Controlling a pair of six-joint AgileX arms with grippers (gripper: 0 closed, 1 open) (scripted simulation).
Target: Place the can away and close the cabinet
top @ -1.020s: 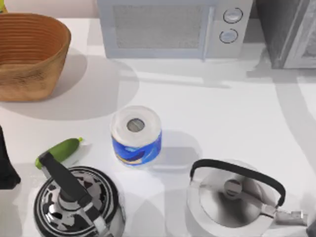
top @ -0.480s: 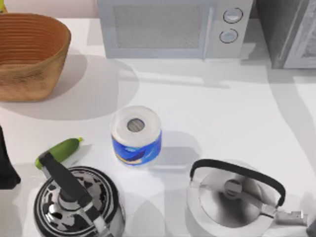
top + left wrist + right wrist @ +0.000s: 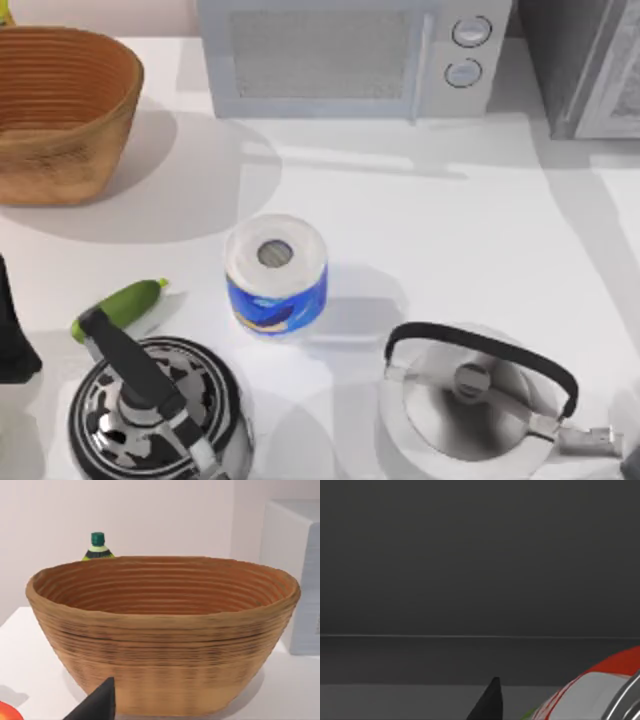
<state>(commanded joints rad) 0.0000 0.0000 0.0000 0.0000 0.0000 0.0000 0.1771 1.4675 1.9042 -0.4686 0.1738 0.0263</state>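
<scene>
Close up, the right wrist view was dark, with a grey wall and floor ahead, one black fingertip of the right end effector point(image 3: 489, 702) and the can point(image 3: 600, 690) right beside it; the can showed red and white with a green trace and a silver rim, but whether the fingers were clamped on it or apart I cannot tell, and no lettering could be read. In the left wrist view one black fingertip of the left end effector point(image 3: 97, 704) pointed at the woven basket point(image 3: 165, 640), and I cannot tell how far that one was open either. A bottle point(image 3: 98, 546) with a green cap stood behind the basket, and a red-orange object point(image 3: 7, 713) lay at the view's edge. From above, the left arm point(image 3: 12, 335) sat at the counter's left edge. On the white counter point(image 3: 450, 210) I counted one basket at the back left corner, one microwave point(image 3: 350, 55) along the back edge with two round knobs, one grey cabinet point(image 3: 590, 65) at the back right corner, one paper roll point(image 3: 276, 272) with a blue wrapper near the middle, one green cucumber point(image 3: 120, 306) toward the front left, and two kettles: a black-and-white patterned one point(image 3: 155, 405) at the front left and a silver one point(image 3: 480, 400) at the front right. No brand or writing was legible on any of them.
</scene>
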